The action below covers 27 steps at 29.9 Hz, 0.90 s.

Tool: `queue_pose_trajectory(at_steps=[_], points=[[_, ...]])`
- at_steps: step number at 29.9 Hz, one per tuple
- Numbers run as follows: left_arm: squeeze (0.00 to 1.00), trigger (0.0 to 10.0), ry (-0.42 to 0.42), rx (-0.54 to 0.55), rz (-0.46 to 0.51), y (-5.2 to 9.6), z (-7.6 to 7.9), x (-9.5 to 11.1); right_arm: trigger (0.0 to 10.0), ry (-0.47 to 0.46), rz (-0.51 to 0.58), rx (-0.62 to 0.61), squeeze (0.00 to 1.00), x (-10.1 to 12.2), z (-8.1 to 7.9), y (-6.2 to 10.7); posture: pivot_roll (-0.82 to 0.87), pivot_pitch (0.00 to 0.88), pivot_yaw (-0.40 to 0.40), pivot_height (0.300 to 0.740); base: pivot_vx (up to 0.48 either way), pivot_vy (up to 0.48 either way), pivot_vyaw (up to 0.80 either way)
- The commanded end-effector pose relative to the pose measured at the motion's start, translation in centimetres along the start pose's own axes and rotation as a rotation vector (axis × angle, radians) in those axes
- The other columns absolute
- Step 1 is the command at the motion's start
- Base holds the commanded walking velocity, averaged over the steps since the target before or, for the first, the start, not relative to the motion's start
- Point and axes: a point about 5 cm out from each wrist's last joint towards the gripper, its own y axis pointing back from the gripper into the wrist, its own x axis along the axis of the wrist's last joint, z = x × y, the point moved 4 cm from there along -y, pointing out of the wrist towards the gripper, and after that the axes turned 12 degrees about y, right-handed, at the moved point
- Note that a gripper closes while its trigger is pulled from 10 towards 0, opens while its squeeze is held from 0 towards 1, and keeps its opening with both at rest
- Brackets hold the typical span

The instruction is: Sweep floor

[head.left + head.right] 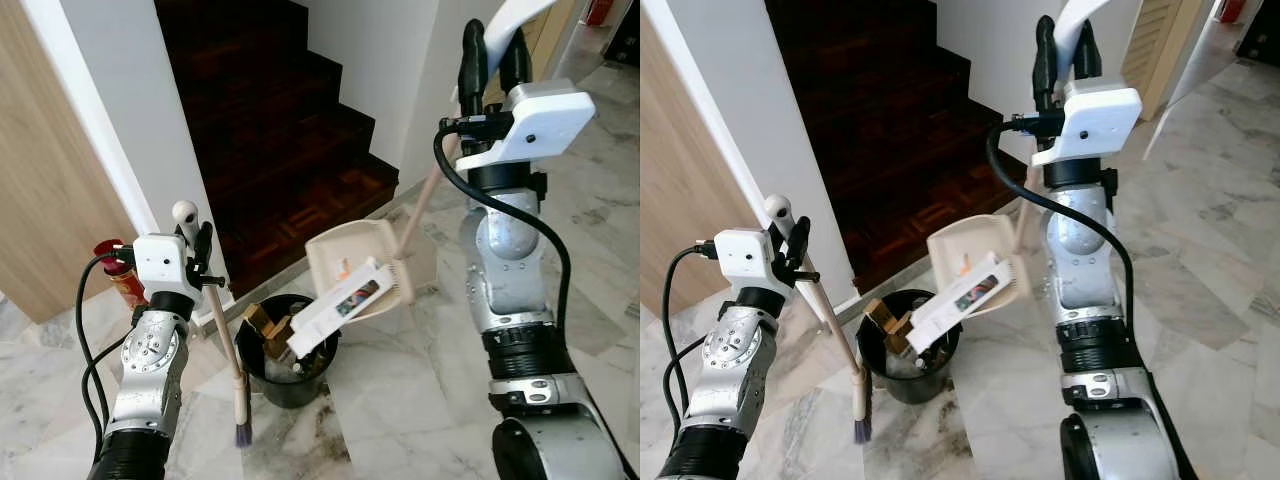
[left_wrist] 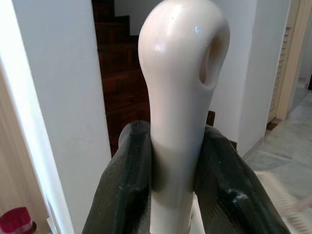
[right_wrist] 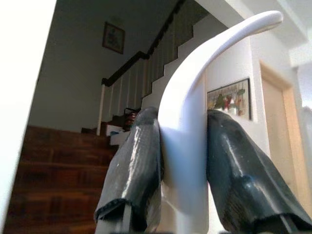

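My left gripper (image 1: 195, 240) is shut on the cream handle of a small broom (image 1: 226, 345), which hangs upright with its dark bristles (image 1: 242, 433) near the floor beside a black bin (image 1: 287, 352). In the left wrist view the handle's rounded end (image 2: 181, 73) stands between the black fingers (image 2: 124, 190). My right gripper (image 1: 495, 60) is raised high, shut on the long white handle of a cream dustpan (image 1: 355, 270). The pan is tipped over the bin, and a flat white box (image 1: 338, 306) slides from it. In the right wrist view the curved handle (image 3: 195, 126) sits between the fingers.
Dark wooden stairs (image 1: 280, 130) rise straight ahead between white walls. A wooden panel (image 1: 40, 200) stands at left, with a red object (image 1: 120, 275) by its foot. The bin holds brownish scraps (image 1: 265, 325). Marble floor (image 1: 400, 400) spreads to the right, where a wooden door (image 1: 550, 30) stands.
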Motion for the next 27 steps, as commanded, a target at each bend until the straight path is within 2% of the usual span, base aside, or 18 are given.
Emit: queue_pose_trajectory(at_steps=[1, 7, 8, 10, 11, 12, 16, 24, 27], points=[[0.00, 10.0, -0.007, -0.026, 0.065, -0.5, 0.5, 1.5, 10.0, -0.032, 0.073, -0.038, 0.00, 1.9, 0.7, -0.6, 0.04, 0.042, -0.012, 0.740, 0.000, 0.000, 0.00], [0.00, 10.0, -0.007, -0.024, 0.066, -0.5, 0.5, 1.5, 10.0, -0.025, 0.070, -0.029, 0.00, 1.8, 0.6, -0.6, 0.04, 0.039, -0.015, 0.740, 0.000, 0.000, 0.00], [0.00, 10.0, -0.006, -0.024, 0.066, -0.5, 0.5, 1.4, 10.0, -0.097, 0.030, -0.080, 0.00, 1.3, 1.2, -0.7, 0.04, 0.035, -0.018, 0.740, 0.000, 0.000, 0.00], [0.00, 10.0, -0.005, -0.024, 0.067, -0.4, 0.6, 1.4, 10.0, -0.130, 0.011, -0.106, 0.00, 1.0, 1.7, -0.7, 0.04, 0.035, -0.018, 0.740, 0.000, 0.000, 0.00], [0.00, 10.0, -0.004, -0.024, 0.067, -0.4, 0.6, 1.4, 10.0, -0.070, 0.033, -0.075, 0.00, 1.3, 1.5, -0.8, 0.04, 0.035, -0.018, 0.740, 0.000, 0.000, 0.00], [0.00, 10.0, -0.004, -0.023, 0.067, -0.4, 0.6, 1.4, 10.0, -0.054, 0.041, -0.063, 0.00, 1.4, 1.4, -0.8, 0.04, 0.030, -0.018, 0.740, 0.000, 0.000, 0.00], [0.00, 10.0, -0.004, -0.023, 0.067, -0.4, 0.6, 1.4, 10.0, -0.073, 0.038, -0.066, 0.00, 1.4, 1.3, -0.7, 0.04, 0.029, -0.019, 0.740, 0.000, 0.000, 0.00], [0.00, 10.0, -0.005, -0.021, 0.069, -0.4, 0.5, 1.4, 10.0, 0.050, 0.095, 0.008, 0.00, 2.3, 0.3, -0.8, 0.04, 0.026, -0.022, 0.740, 0.000, 0.000, 0.00], [0.00, 10.0, -0.004, -0.020, 0.069, -0.4, 0.5, 1.4, 10.0, 0.069, 0.105, 0.009, 0.00, 2.5, 0.3, -0.8, 0.04, 0.026, -0.022, 0.740, 0.000, 0.000, 0.00]])
